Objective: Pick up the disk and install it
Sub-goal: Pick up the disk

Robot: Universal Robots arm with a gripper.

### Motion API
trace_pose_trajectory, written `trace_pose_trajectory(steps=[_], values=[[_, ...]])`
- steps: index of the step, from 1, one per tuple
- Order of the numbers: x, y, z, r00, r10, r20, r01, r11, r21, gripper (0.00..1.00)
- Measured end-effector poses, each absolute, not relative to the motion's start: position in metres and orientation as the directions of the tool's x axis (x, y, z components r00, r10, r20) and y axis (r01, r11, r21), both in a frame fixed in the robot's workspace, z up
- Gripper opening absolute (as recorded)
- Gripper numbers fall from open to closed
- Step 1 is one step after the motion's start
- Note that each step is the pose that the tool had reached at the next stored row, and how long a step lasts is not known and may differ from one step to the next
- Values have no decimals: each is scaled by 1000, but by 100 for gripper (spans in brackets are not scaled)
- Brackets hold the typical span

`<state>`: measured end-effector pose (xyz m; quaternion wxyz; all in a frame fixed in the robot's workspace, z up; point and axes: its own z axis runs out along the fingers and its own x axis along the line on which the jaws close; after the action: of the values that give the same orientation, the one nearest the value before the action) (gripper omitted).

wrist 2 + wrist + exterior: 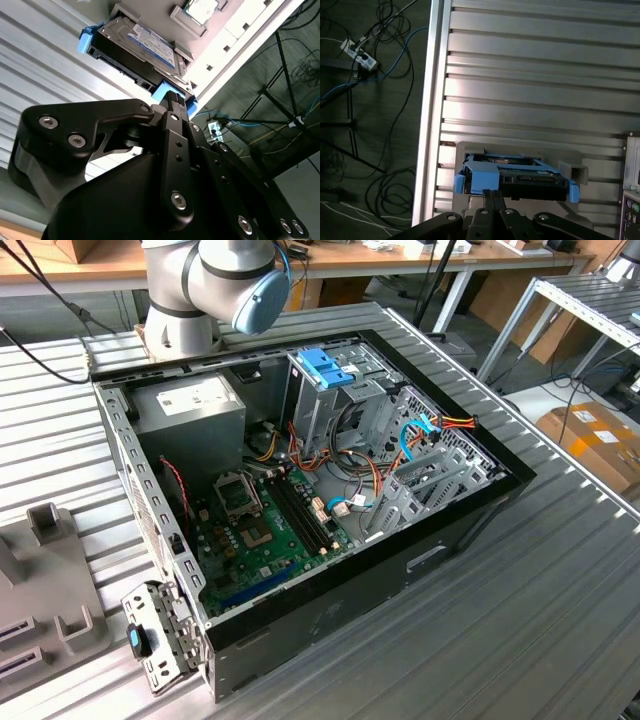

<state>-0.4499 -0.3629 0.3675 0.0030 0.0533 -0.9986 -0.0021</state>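
The disk (150, 45) is a flat silver-grey drive with a blue-and-white label and light-blue side rails. In both wrist views it rests in a grey holder (570, 167) on the slatted metal table. In the first wrist view the disk (530, 177) shows its dark connector end between the blue rails. My gripper (173, 95) is shut, its black fingers pressed together with nothing between them. The fingertips sit just short of the disk's blue rail end. In the first wrist view my gripper (493, 192) is right at the disk's near edge.
An open computer case (470, 510) lies on the table, with a grey power-supply box (195, 415) and a drive cage topped by a blue latch piece (325, 365). A grey fixture (40, 580) stands at the exterior view's left. The table edge (432, 100) drops to floor cables.
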Motion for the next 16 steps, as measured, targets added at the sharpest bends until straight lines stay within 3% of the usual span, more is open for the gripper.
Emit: trace_pose_trajectory(steps=[16], values=[[-450,-363,367,-986,-164,6,-164,986,5,11]])
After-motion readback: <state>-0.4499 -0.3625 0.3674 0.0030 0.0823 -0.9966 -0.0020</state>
